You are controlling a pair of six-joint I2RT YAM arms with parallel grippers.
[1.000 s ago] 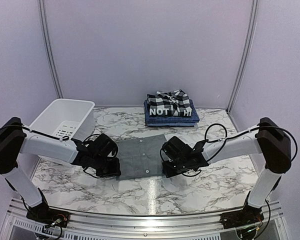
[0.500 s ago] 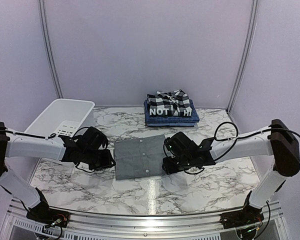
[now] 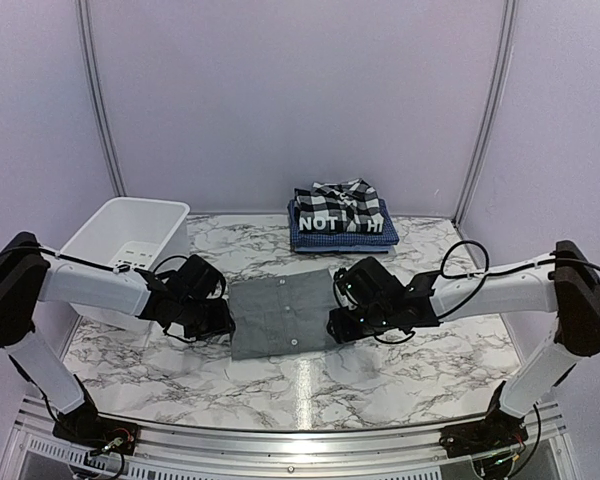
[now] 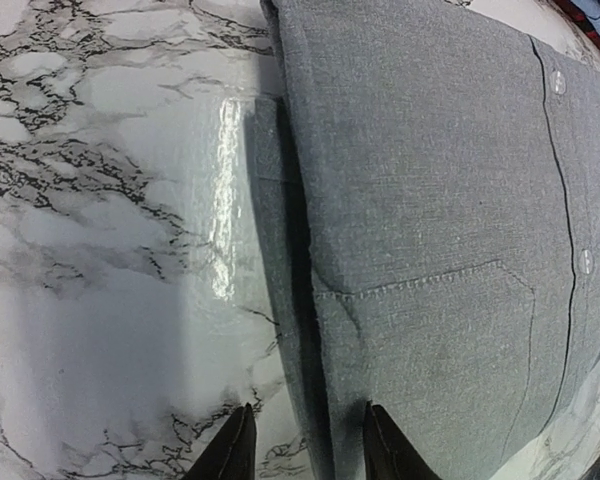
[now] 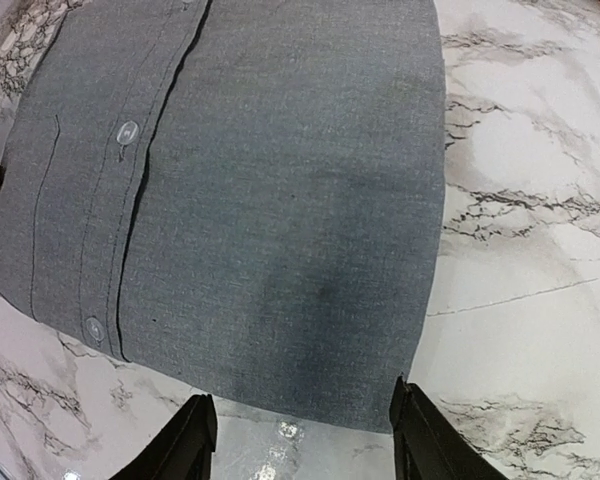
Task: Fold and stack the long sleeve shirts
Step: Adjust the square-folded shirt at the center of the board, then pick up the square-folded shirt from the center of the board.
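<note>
Hovering low with its fingers parted and nothing pinched, the left gripper (image 4: 307, 415) straddles the folded left edge of the grey shirt (image 4: 430, 200). Opposite it, the right gripper (image 5: 302, 392) stands wider apart over the shirt's right edge, also empty. The shirt lies flat between them as a tidy rectangle on the marble table (image 3: 420, 370), button placket up, near the front. The stack of folded shirts (image 3: 341, 220) waits well behind it (plaid on top, blue check at the bottom). By my reading, the fold looks done and the carry comes next. To do it cleanly, each lower finger should slide under every layer at its edge, both should close together and lift level, so the tucked layers visible along the left edge don't spill.
</note>
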